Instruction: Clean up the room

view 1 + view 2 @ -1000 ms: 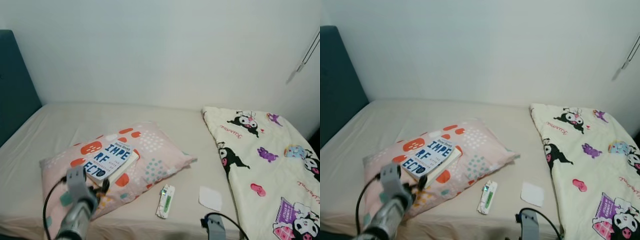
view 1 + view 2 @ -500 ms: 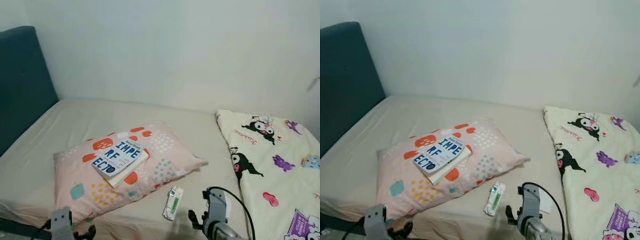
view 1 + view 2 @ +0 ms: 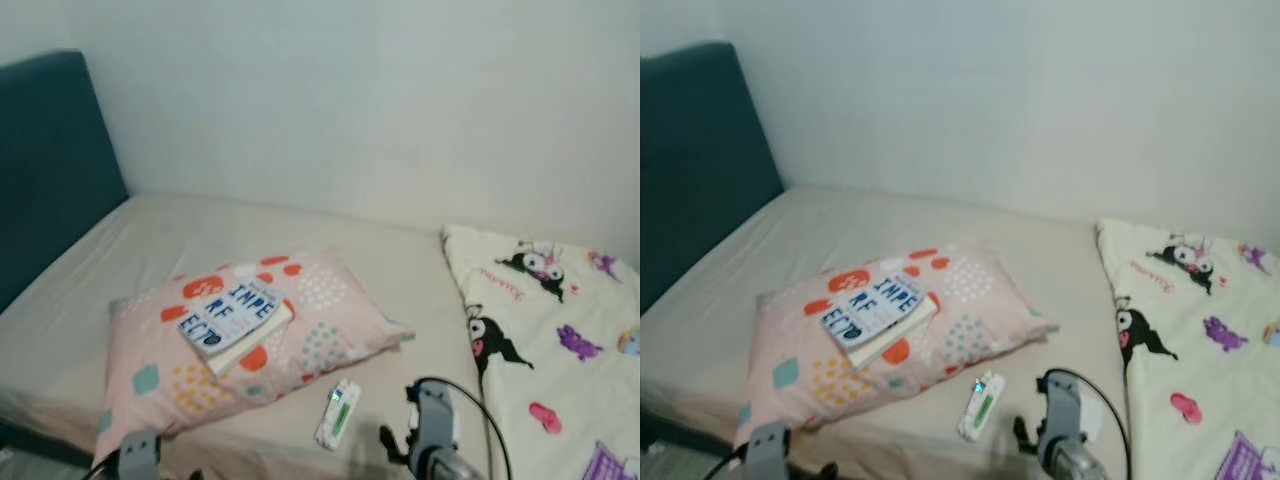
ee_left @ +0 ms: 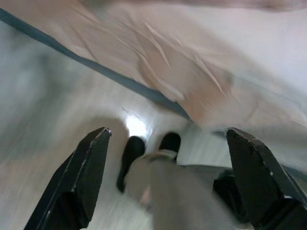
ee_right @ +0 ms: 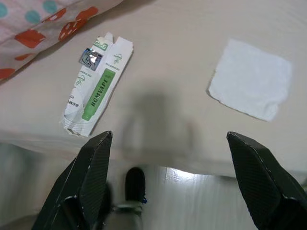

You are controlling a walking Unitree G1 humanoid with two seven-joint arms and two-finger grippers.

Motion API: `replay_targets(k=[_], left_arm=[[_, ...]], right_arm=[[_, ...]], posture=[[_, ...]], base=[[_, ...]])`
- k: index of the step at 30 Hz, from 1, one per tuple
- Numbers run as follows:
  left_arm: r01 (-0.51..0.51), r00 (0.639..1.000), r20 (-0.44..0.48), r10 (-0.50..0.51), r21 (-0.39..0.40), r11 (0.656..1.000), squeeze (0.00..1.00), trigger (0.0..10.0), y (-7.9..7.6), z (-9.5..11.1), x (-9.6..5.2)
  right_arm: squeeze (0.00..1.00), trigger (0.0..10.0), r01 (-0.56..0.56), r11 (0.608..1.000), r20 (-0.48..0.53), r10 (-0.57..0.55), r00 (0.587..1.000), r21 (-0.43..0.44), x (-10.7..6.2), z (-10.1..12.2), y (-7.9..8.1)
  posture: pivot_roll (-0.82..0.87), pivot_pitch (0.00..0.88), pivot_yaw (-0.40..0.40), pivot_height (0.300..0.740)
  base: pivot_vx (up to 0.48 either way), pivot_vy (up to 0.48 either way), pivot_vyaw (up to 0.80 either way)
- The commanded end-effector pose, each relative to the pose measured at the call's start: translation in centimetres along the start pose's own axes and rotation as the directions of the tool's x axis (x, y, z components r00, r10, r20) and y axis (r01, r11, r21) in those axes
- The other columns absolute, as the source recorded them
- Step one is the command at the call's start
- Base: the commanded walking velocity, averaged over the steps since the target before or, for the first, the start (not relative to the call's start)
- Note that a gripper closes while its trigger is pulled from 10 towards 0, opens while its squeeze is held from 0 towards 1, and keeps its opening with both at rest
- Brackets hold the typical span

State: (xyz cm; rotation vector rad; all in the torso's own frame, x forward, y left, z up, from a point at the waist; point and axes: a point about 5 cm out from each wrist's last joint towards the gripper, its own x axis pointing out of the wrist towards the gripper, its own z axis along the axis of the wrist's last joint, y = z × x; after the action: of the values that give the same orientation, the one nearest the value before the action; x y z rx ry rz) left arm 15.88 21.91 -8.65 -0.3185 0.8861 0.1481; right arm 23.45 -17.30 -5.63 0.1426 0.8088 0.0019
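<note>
- Right gripper (image 5: 165, 182): fingers spread wide, nothing held; it hangs over the near edge of the bed (image 3: 120, 250), floor visible below it.
- Left gripper (image 4: 165, 177): fingers also spread wide and empty, low beside the bed's near corner, pointed at the floor; view is blurred. Judged idle for this step.
- Likely step in hand: the litter on the sheet is to be picked up by the right gripper.
- Just ahead of the right gripper, toward its left finger: torn white-and-green wrapper (image 5: 96, 86), lying flat, its far end close to the pillow (image 3: 290, 320) edge.
- Just ahead toward its right finger: white tissue (image 5: 252, 79), flat on the sheet, well apart from the wrapper.
- One item should be chosen first; both cannot be spanned by one close. The wrapper is judged the easier grab, being stiffer.
- The gripper should be advanced over the sheet, centred across the wrapper's short width, lowered to contact, then closed. Sheet fabric may get pinched with it.
- Farther, left of the right gripper: book (image 3: 232, 315) resting on the pillow.
- Farther, to its right: cartoon-print blanket (image 3: 545, 330) spread on the bed.
</note>
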Motion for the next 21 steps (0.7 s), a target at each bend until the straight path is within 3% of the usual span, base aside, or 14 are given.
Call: replay_targets(k=[1,16,21], left_arm=[[0.013,1.0,-0.004,-0.013,0.014,1.0,0.0,10.0,-0.8,0.3,0.3],[0.0,1.0,-0.015,0.001,0.031,1.0,0.0,10.0,-0.8,0.1,0.3],[-0.005,1.0,-0.002,0.006,0.053,0.999,0.0,10.0,-1.1,0.6,0.5]], right_arm=[[0.0,10.0,0.032,0.999,-0.035,-0.032,0.999,-0.003,-0.3,-0.8,-0.9],[0.0,10.0,0.048,0.999,-0.028,-0.048,0.998,-0.007,-0.2,-0.5,-1.1],[0.0,10.0,0.029,0.999,0.012,-0.03,0.999,0.045,-0.1,0.5,-0.9]], posture=[[0.12,0.0,-0.088,0.739],[0.12,0.0,-0.095,0.739],[0.12,0.0,-0.096,0.739]], base=[[0.0,0.0,0.0],[0.0,0.0,0.0],[0.0,-0.192,0.0]])
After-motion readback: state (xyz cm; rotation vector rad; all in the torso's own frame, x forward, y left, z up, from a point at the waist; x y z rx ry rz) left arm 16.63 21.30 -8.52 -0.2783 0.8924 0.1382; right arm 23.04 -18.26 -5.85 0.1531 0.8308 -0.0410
